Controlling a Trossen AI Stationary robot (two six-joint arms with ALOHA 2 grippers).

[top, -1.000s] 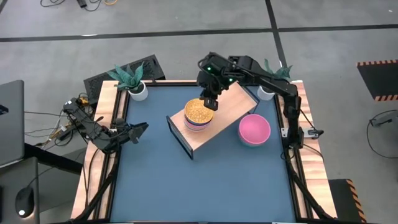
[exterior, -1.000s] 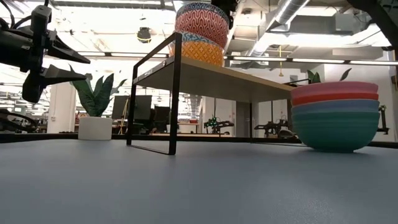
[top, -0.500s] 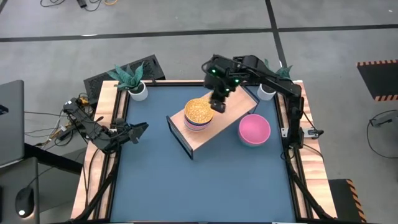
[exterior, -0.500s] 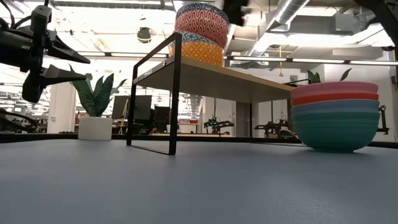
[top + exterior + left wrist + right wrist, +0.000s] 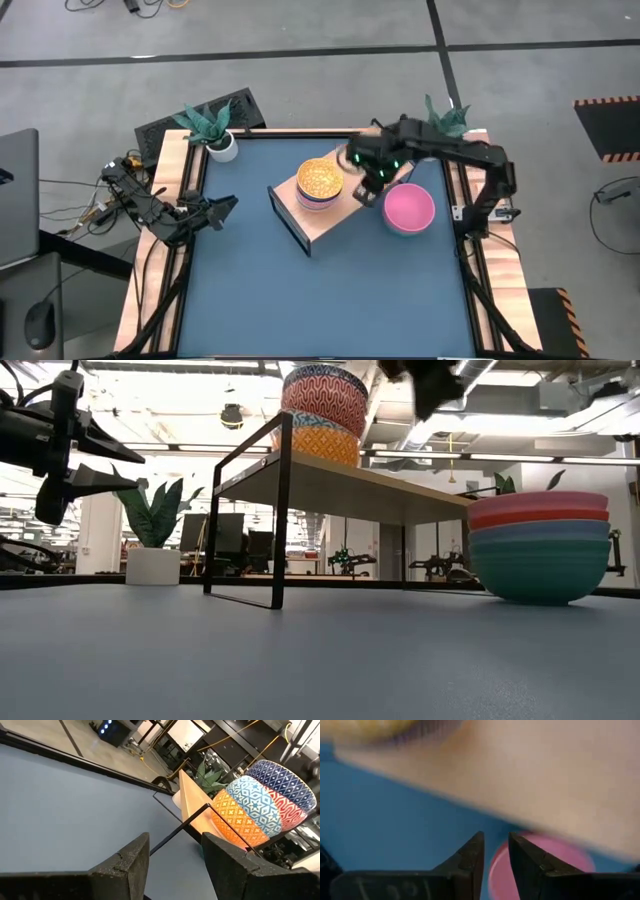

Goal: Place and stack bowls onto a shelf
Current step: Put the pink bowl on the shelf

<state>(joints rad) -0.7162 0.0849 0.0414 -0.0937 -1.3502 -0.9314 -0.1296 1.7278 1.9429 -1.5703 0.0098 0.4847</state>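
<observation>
A stack of four small patterned bowls [image 5: 320, 183] stands on the left end of the light-wood shelf [image 5: 322, 225], with a yellow-orange inside showing from above. In the low view the stack [image 5: 323, 410] sits over the black frame. The larger bowls, pink on top [image 5: 408, 208], are nested on the blue table right of the shelf, with teal lowest [image 5: 540, 565]. My right gripper [image 5: 368, 190] hovers above the shelf's right part, between the two stacks. Its fingers [image 5: 495, 852] are narrowly apart and hold nothing. My left gripper [image 5: 225, 207] waits open at the table's left edge.
Two white plant pots stand at the far corners [image 5: 222, 147] [image 5: 428, 148]. Wooden side rails [image 5: 185, 230] bound the blue tabletop. The shelf's board right of the small bowls is bare [image 5: 400, 490]. Blue table surface lies open in front of the shelf [image 5: 330, 300].
My right gripper has moved from above the small bowl stack toward the table's right and near side, ending over the shelf's right part beside the pink bowl. The small bowl stack has stayed in place on the shelf.
</observation>
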